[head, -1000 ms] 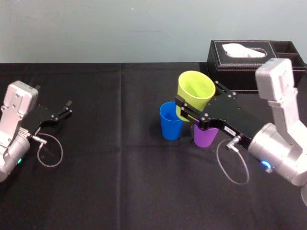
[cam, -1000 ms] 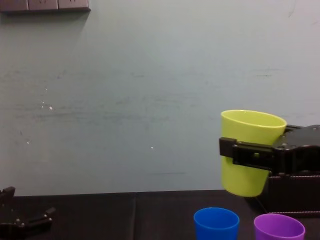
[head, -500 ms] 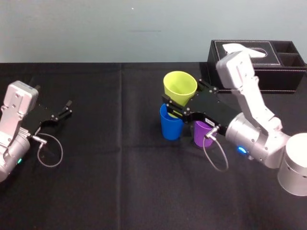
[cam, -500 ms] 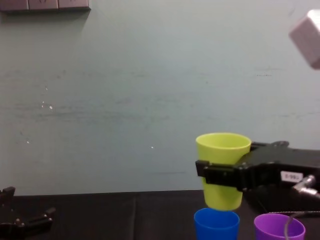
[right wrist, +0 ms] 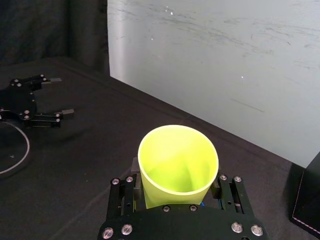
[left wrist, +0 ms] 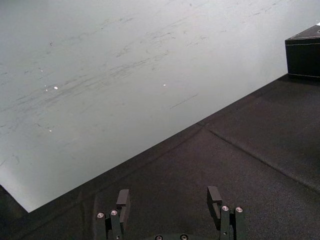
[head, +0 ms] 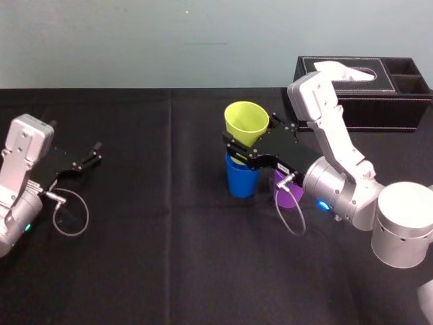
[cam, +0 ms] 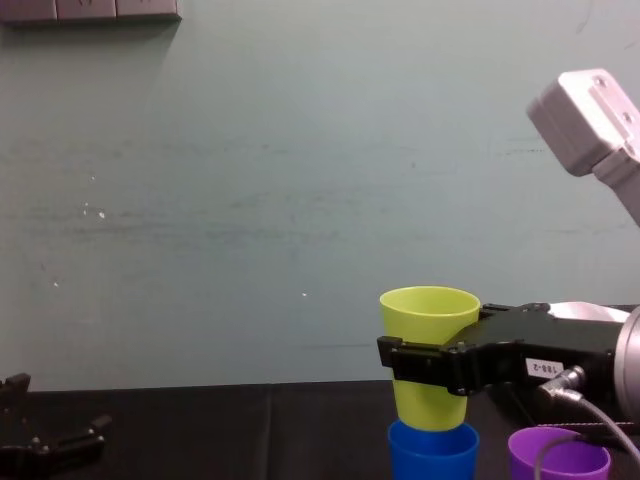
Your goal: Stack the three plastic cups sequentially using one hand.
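The right gripper (head: 237,150) holds the yellow-green cup (head: 246,122) with its fingers closed against the cup's sides at about mid-height. The cup's base sits just inside the mouth of the blue cup (head: 240,179). From the chest camera the held cup looks upright and roughly centred over the blue one, which stands on the black counter (head: 169,257) a little right of its middle. The purple cup (head: 287,188) stands just beside the blue cup on its right, partly hidden under the gripper's body. A black tissue box (head: 365,88) sits at the counter's far right corner. The left gripper (head: 91,154) lies parked near the counter's left edge, fingers spread and holding nothing.

The first nesting looks under way but not finished. The likeliest trouble is the fingers meeting the blue rim before the yellow-green cup is fully seated, since they grip it low enough to get in the way. Pushing on could then tip the light blue cup or shove it into its purple neighbour. A release made too high or off centre could leave the upper cup leaning or let it topple out. The cable (head: 289,215) looping from the wrist hangs near the purple cup and could drag it as the arm pulls away.
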Controlling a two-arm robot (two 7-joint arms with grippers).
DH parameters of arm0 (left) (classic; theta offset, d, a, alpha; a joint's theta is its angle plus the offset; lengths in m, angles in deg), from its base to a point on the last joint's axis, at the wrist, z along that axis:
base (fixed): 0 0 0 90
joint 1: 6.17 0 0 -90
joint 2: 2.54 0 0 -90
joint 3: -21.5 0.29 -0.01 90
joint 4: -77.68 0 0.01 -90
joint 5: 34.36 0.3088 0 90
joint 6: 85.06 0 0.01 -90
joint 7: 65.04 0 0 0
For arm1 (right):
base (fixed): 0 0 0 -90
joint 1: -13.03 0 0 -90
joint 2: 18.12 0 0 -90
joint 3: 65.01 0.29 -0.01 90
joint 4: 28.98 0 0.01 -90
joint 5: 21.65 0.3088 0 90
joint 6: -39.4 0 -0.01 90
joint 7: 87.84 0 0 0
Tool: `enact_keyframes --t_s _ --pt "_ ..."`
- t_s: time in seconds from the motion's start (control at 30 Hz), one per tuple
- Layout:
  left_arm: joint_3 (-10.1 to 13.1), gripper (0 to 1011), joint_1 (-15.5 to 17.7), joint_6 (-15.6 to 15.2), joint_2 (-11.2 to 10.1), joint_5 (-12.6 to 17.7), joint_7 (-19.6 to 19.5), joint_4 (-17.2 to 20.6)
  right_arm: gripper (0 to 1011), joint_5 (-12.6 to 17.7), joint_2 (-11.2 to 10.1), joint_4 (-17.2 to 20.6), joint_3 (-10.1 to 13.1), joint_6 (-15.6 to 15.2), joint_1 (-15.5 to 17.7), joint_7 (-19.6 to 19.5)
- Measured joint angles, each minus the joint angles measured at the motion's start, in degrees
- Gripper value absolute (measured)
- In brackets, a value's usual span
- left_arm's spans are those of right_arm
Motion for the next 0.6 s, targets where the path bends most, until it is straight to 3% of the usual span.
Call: enact_keyframes --t_s 0.6 --pt "0.0 1011 0.0 0.0 0.0 0.0 0.0 0.0 739 -2.8 2.3 -3.5 0.2 1.1 -1.3 -0.1"
